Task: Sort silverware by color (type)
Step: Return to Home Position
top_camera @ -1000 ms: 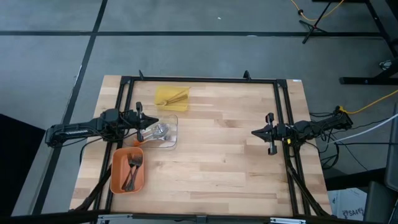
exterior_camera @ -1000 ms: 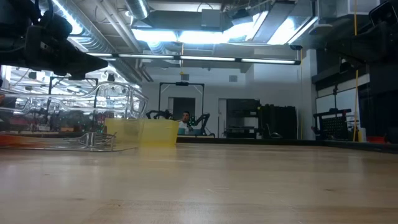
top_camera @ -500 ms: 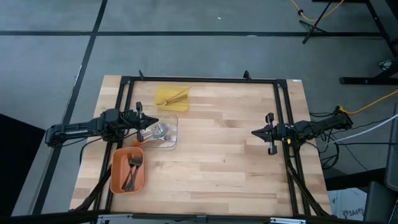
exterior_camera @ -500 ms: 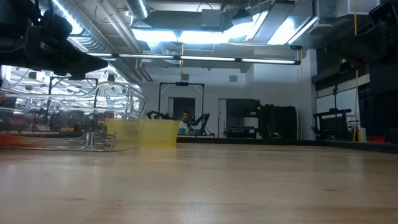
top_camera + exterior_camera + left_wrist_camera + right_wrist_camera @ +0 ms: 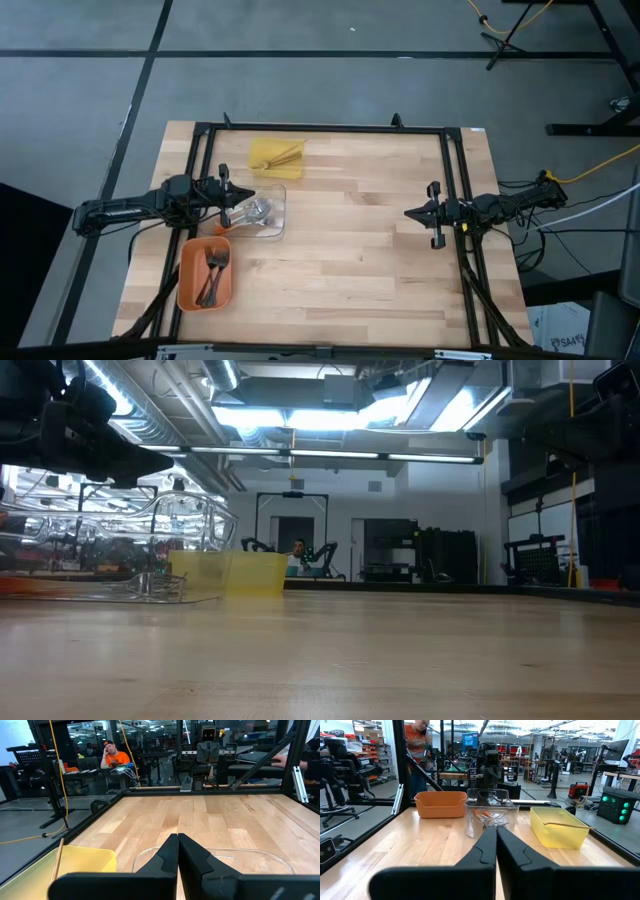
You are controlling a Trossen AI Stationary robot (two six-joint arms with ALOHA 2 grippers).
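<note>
Apparently the sorting is done: no silverware lies loose on the table (image 5: pixel 360 260). Taking the high view as a clock face, the dark forks (image 5: pixel 212 272) lie in the orange tray (image 5: pixel 186 280) at 8 o'clock, the silver pieces (image 5: pixel 255 210) in the clear tray (image 5: pixel 278 228) at 9 o'clock, and the wooden pieces (image 5: pixel 282 153) in the yellow tray (image 5: pixel 258 150) at 11 o'clock. The left gripper (image 5: pixel 177 836) hangs over the clear tray's 9 o'clock side, above its rim and apart from it. Its fingers are pressed together with nothing between them. The right gripper (image 5: pixel 496 828) waits at 3 o'clock, well apart from all three trays, likewise closed and empty. The risk, as I judge it, lies with the left arm alone. If it dips while pulling back toward 9 o'clock, its fingers could catch the clear tray's wall. That tray looks light, so a knock would likely slide or tip it and spill the silver pieces back onto the table. A swing toward 8 o'clock could clip the orange tray the same way. Lifting before retreating would avoid both.
</note>
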